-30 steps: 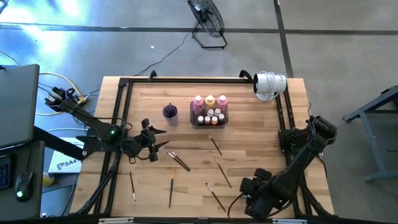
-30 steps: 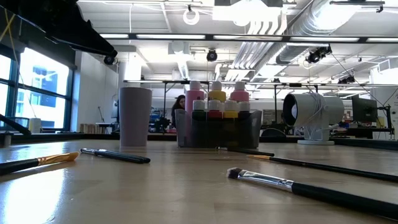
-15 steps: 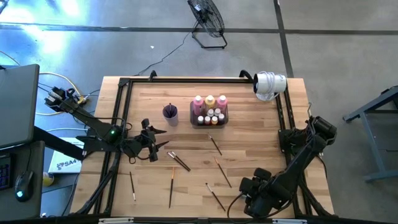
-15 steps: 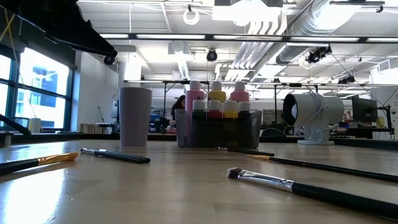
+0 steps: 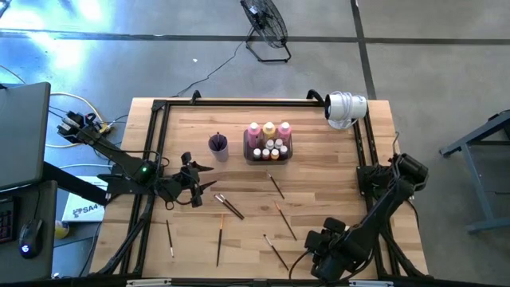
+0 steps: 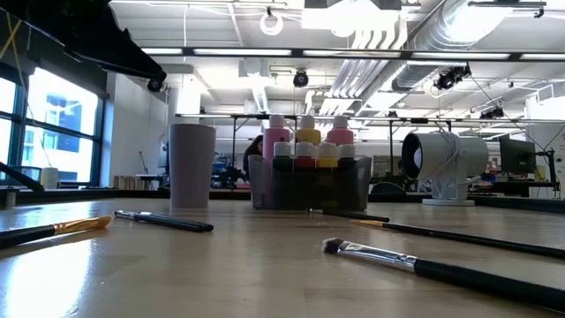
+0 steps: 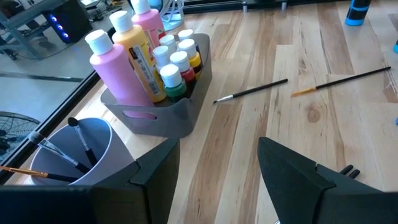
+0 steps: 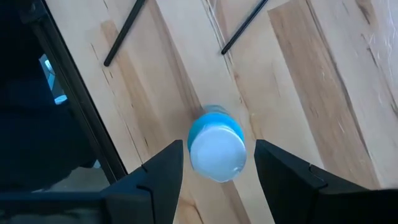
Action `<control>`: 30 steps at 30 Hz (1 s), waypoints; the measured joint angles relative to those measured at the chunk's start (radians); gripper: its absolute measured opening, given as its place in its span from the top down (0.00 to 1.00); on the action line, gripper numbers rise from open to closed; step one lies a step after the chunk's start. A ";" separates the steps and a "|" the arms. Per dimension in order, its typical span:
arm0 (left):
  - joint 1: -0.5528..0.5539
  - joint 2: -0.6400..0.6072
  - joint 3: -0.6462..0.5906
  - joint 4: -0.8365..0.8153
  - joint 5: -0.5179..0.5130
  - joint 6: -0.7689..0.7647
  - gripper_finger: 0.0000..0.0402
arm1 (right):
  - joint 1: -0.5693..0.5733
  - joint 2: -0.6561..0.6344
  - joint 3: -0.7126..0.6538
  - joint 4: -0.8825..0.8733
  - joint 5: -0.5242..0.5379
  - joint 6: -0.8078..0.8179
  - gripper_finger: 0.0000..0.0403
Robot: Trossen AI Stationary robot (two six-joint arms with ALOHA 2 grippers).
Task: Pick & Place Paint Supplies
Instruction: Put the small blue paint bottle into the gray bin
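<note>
On the wooden table (image 5: pixel 319 159), bottles (image 5: pixel 269 137) fill the tray (image 5: pixel 247 156) at twelve o'clock — brushes (image 5: pixel 278 186) remain scattered; right gripper (image 8: pixel 216 163) spread over a blue bottle (image 8: pixel 215 142), left gripper (image 7: pixel 217 165) wide, empty.

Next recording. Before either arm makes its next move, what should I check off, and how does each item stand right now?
1. Open jaws on the right gripper: ok.
2. The blue bottle centred between them, untouched: ok.
3. The left gripper open and empty, over the table's left side: ok.
4. A free slot in the grey tray: cannot tell.
5. All paintbrushes in the purple cup: not ok, several lie on the table.
</note>
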 joint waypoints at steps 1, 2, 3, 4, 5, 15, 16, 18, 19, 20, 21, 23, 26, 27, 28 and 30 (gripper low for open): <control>0.000 0.000 0.000 0.001 0.000 0.000 0.47 | 0.000 0.000 0.000 0.001 0.003 0.000 0.53; 0.000 0.000 0.000 0.001 0.000 0.000 0.47 | 0.000 0.000 0.000 0.003 0.007 -0.001 0.53; 0.000 0.000 0.000 0.000 0.000 0.000 0.47 | 0.000 0.000 0.000 0.003 0.009 -0.001 0.53; 0.000 0.000 0.000 0.000 0.000 0.000 0.47 | 0.000 0.000 0.000 0.003 0.009 -0.001 0.54; 0.000 0.000 0.000 0.000 0.000 0.000 0.47 | 0.000 0.000 0.000 0.003 0.008 -0.002 0.55; 0.000 0.000 0.000 0.000 0.000 0.000 0.47 | 0.000 0.000 0.000 0.007 0.009 -0.002 0.64; 0.000 0.000 0.000 0.000 0.000 0.000 0.47 | 0.000 0.000 0.000 0.008 0.009 -0.002 0.64; 0.000 0.000 0.000 0.000 0.000 0.000 0.47 | 0.000 0.000 0.000 0.007 0.009 -0.003 0.66; 0.000 0.000 0.000 0.000 0.000 0.000 0.47 | 0.000 0.000 0.000 0.007 0.009 -0.003 0.66; 0.000 0.000 0.000 0.000 0.000 0.000 0.47 | 0.000 0.000 0.000 0.007 0.009 -0.003 0.67; 0.000 0.000 0.000 0.000 0.000 0.000 0.47 | 0.000 0.000 0.000 0.008 0.009 -0.003 0.68; 0.000 0.000 0.000 0.000 0.000 0.000 0.47 | 0.000 0.000 0.000 0.007 0.009 -0.003 0.70; 0.000 0.000 0.000 0.000 0.000 0.000 0.47 | 0.000 0.000 0.000 0.008 0.009 -0.003 0.72; 0.000 0.000 0.000 0.000 0.000 0.000 0.47 | 0.000 0.000 0.000 0.008 0.009 -0.003 0.72; 0.000 0.000 0.000 0.000 0.000 0.000 0.47 | 0.000 0.000 0.000 0.008 0.009 -0.003 0.71; 0.000 0.000 0.000 0.000 0.000 0.000 0.47 | 0.000 0.000 0.000 0.007 0.009 -0.003 0.70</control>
